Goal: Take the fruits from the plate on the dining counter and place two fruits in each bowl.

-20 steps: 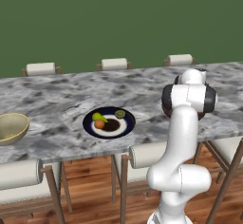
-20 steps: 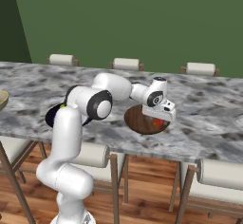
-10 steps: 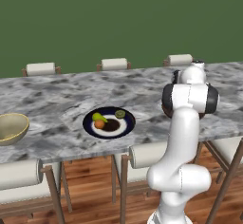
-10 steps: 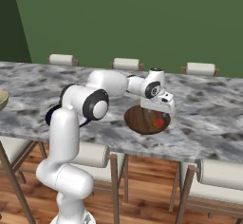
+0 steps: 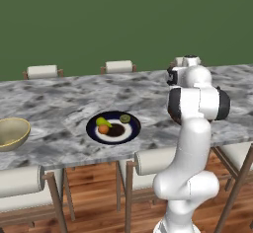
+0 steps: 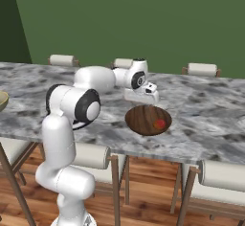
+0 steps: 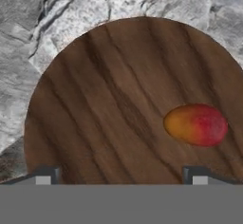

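The dark brown bowl [image 6: 143, 119] rests on the dining counter [image 6: 201, 110] with one orange-red fruit [image 6: 160, 123] inside. My gripper [image 6: 142, 98] hovers open just above the bowl's far rim, holding nothing. In the hand view the bowl [image 7: 109, 99] lies below, the fruit [image 7: 195, 124] sits right of centre, and the gripper [image 7: 121, 175] has its tips spread wide. The plate [image 5: 129, 131] holds a yellow-green fruit [image 5: 103, 122], an orange fruit [image 5: 103, 129] and an olive-green fruit [image 5: 125, 119]. The pale tan bowl [image 5: 11, 133] stands at the far left.
Stools with white cylindrical backrests line the counter's far side [image 5: 118, 66] and near side [image 5: 153, 160]. My arm's white body [image 5: 190, 128] rises between the plate and the brown bowl. A green wall stands behind.
The gripper has lifted off the brown bowl and drawn back toward its far-left rim. The orange-red fruit stays in the bowl.
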